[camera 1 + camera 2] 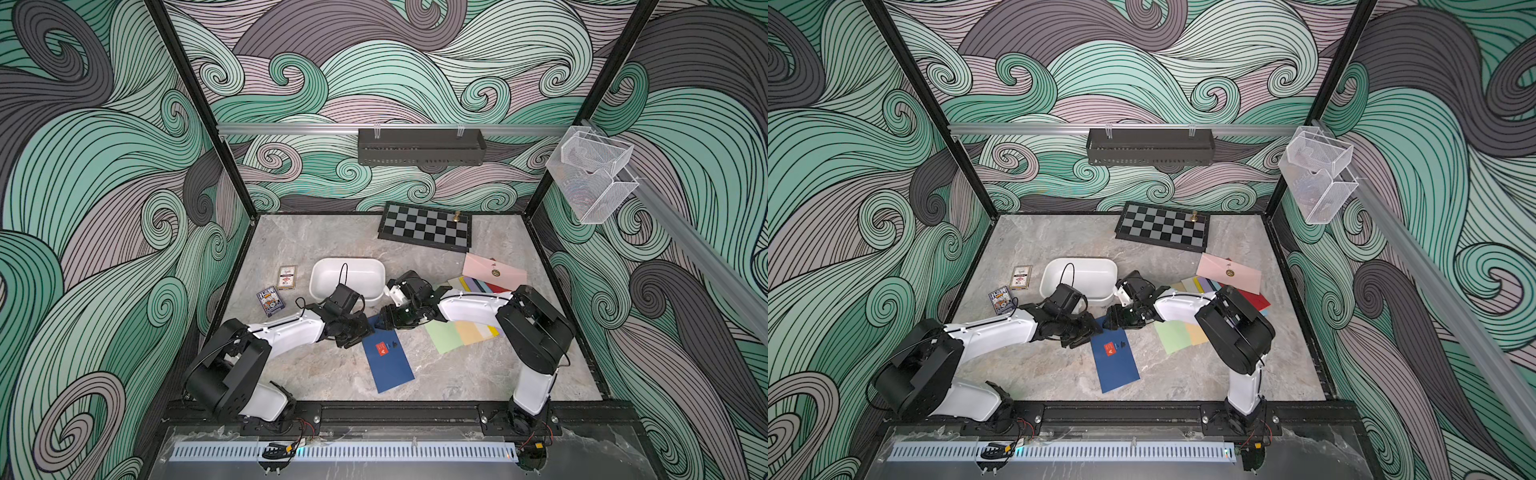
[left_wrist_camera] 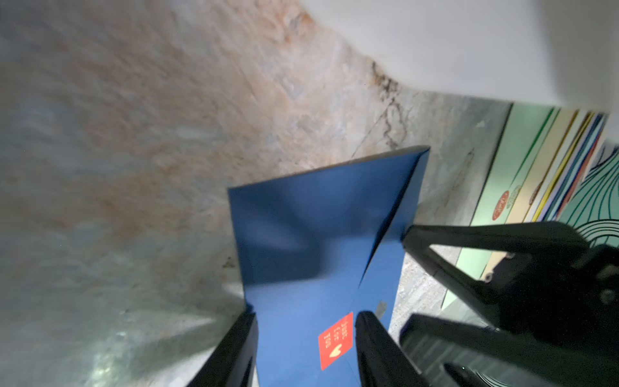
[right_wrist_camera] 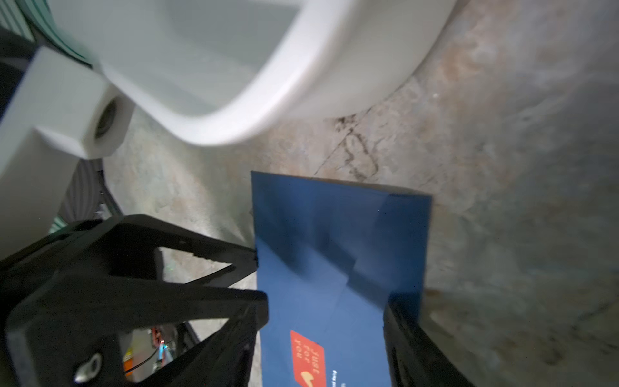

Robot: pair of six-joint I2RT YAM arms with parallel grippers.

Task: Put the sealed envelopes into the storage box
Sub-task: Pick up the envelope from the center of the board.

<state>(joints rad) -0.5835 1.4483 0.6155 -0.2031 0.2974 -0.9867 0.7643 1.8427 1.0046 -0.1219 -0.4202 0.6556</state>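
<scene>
The navy envelope (image 1: 388, 361), lying on the counter (image 1: 316, 374) just short of the storage box (image 1: 347, 261) with its box-side end flanked by the left fingers (image 2: 241, 345) and right fingers (image 3: 405, 338) (apart, clamping not discernible), is best lifted level over the rim.

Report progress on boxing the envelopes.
Done: nothing; the storage box looks empty. In hand: the left gripper and right gripper, jaws apart, straddle one end of the navy envelope; grip unclear. Left: it, the fanned envelopes beside it, and the pink envelope.
</scene>
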